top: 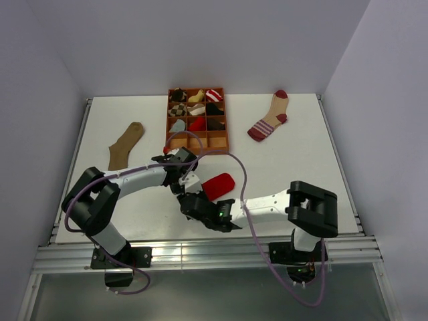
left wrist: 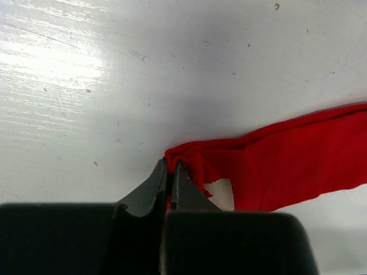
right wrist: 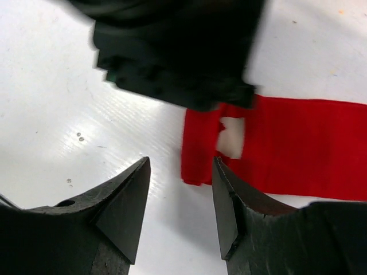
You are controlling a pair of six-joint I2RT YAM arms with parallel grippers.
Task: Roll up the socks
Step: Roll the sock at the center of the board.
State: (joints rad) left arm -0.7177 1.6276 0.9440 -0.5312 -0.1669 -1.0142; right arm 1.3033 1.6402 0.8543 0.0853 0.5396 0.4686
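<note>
The red sock (top: 219, 184) lies flat on the table (top: 301, 160), near the arms. The left gripper (left wrist: 170, 170) pinches its end tight, probably to start the roll. The right gripper (right wrist: 180, 197) hovers just beside that end, half open and empty.

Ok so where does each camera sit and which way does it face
Top external: above and behind the robot, looking down on the table; both arms show.
Left wrist: on the left arm, facing down; left hand shut on the end of the red sock.
Right wrist: on the right arm, facing that end; open right hand shows.
Shared: all see the red sock.
</note>
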